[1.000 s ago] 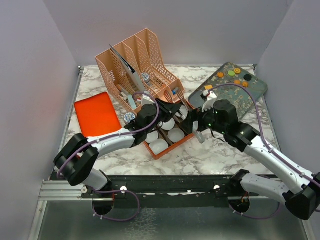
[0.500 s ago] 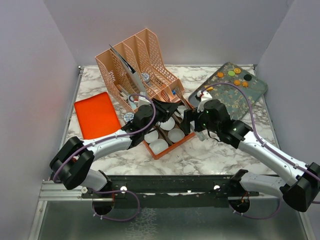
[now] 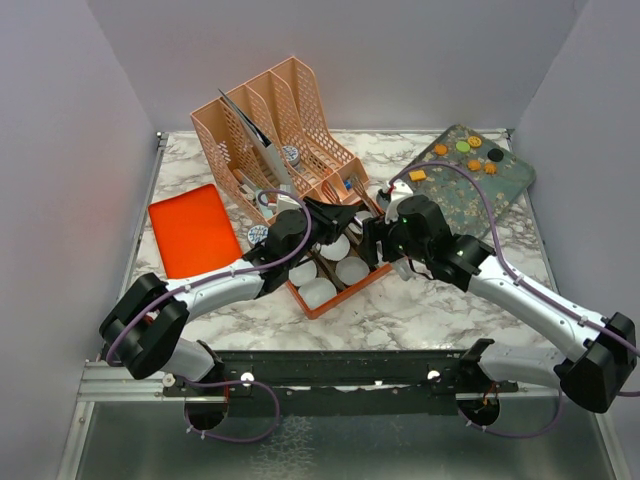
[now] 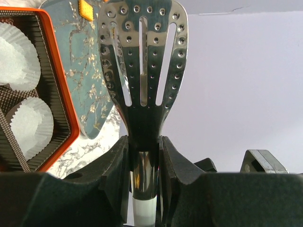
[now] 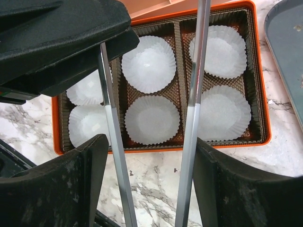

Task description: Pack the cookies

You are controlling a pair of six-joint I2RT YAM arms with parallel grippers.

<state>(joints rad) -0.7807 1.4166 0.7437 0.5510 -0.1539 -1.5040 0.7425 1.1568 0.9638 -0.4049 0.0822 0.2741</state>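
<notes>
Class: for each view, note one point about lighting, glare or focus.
Top external: soft, even light; the flat orange piece looks oversaturated. Left wrist: mirror glare on the perforated metal blade; left fingers dark. Right wrist: white paper cups very bright; right fingers dark, slightly soft.

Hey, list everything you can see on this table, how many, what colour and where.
tray: one, dark floral, far right.
cookies: seven, four orange rounds, one orange square, one green, one black, on the tray.
box: one, orange, centre.
paper cups: six, white, in the box.
file organiser: one, peach, far centre.
flat lid: one, orange, left.
round tins: two, blue-and-white, one beside lid, one in organiser.
slotted spatula: one, steel, in left gripper.
tongs: one, steel, in right gripper, over box.
left gripper: one, black, clamped on spatula.
right gripper: one, black, holding tongs.
</notes>
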